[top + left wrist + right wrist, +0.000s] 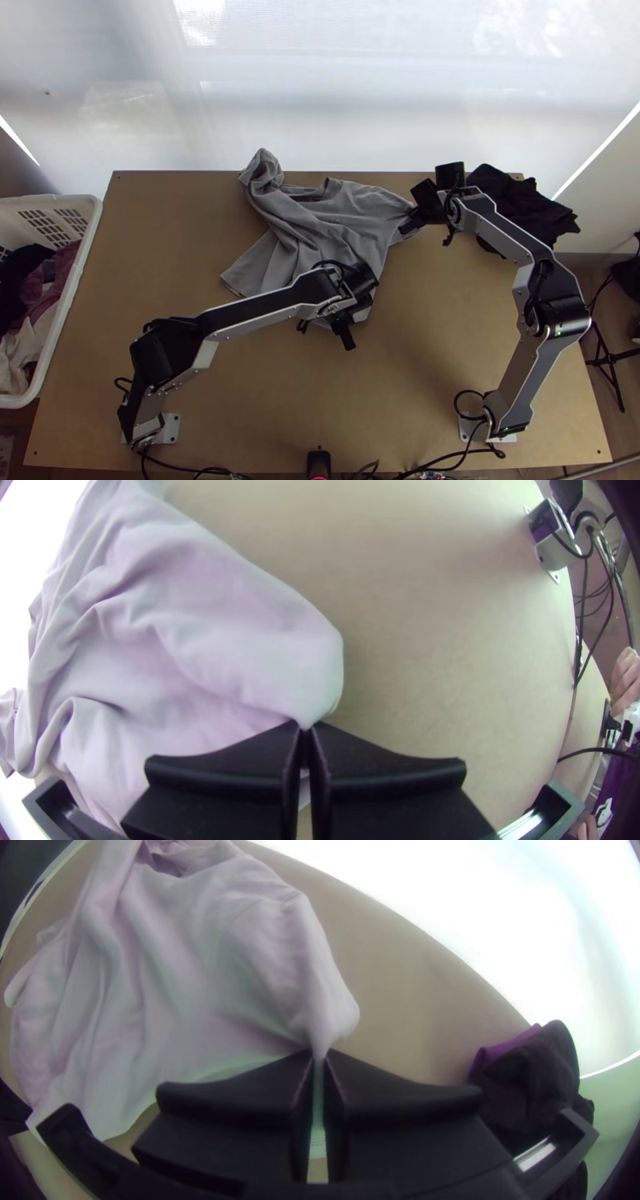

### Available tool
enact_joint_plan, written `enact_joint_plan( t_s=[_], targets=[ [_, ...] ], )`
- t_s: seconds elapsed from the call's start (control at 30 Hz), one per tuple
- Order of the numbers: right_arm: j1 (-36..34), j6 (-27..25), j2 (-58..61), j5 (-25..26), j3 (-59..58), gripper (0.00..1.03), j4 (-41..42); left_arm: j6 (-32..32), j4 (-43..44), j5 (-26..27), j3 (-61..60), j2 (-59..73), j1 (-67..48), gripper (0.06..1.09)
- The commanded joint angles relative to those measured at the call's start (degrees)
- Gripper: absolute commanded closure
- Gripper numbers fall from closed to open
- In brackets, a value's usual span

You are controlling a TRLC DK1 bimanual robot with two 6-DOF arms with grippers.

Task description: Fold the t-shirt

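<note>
The grey t-shirt (pixel 320 228) lies rumpled at the table's upper middle, its upper left part bunched. My left gripper (pixel 356 316) is at the shirt's lower edge; in the left wrist view the left gripper (pixel 305 737) is shut on a pinch of the shirt (pixel 220 633). At the shirt's right side is my right gripper (pixel 424 210). The right wrist view has the right gripper (pixel 321 1067) shut on a corner of the shirt (pixel 200 973), with cloth running between the fingers.
A dark bunched cloth (pixel 528 208) lies at the table's upper right, beside the right gripper. A white basket (pixel 76 264) with clothes stands off the table's left edge. Bare tabletop (pixel 416 360) stretches between the arms' bases. A hand (pixel 627 680) shows at the left wrist view's edge.
</note>
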Motion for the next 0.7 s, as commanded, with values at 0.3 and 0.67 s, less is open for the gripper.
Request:
enact_joint_plan(
  t_s=[0.3,0.67],
  targets=[
    [-0.3,0.5,-8.2,-0.4,1.1,1.00,-3.5,0.4,0.2,0.3,-1.3,-11.7,7.8,1.05],
    [0.4,1.1,-18.4,-0.4,5.4,1.00,-9.3,0.1,-0.8,0.3,-1.2,-25.1,17.5,1.05]
  ],
)
